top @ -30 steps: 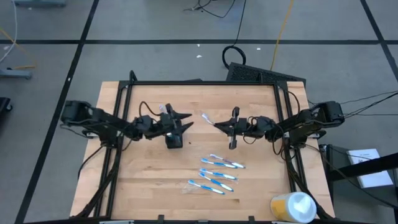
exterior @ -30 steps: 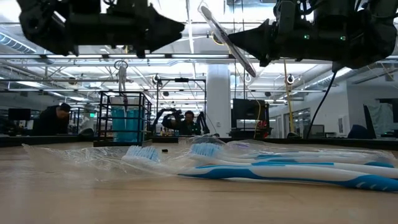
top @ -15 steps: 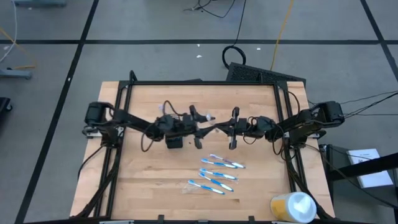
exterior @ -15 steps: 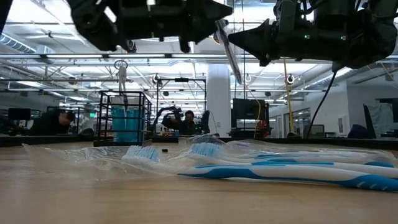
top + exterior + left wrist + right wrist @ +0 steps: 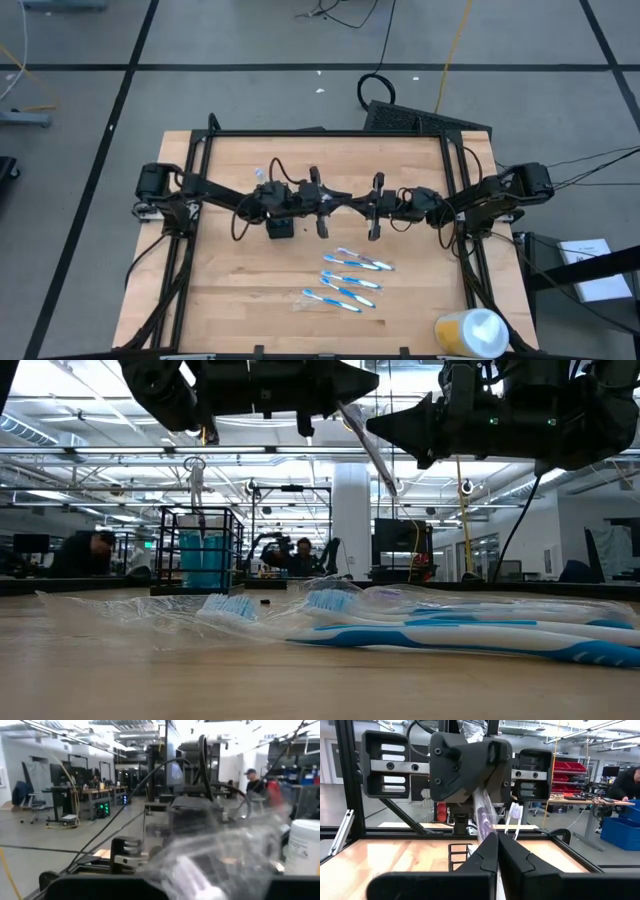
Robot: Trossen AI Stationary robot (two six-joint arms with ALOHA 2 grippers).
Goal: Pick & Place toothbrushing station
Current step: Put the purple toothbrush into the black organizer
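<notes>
Meeting mid-air above the table's centre, both grippers were clamped on one clear plastic wrapper (image 5: 365,445). Left gripper (image 5: 330,198) pinched it from 9 o'clock, right gripper (image 5: 356,204) from 3 o'clock, fingertips nearly touching. Black mesh holder (image 5: 281,228) stood on the wooden table (image 5: 220,290) just below the left gripper, at 7 o'clock of it. Four blue-and-white toothbrushes (image 5: 345,280) lay in their wrappers at 6 o'clock. Yellow-and-white container (image 5: 472,333) sat near the table's 4 o'clock corner.
</notes>
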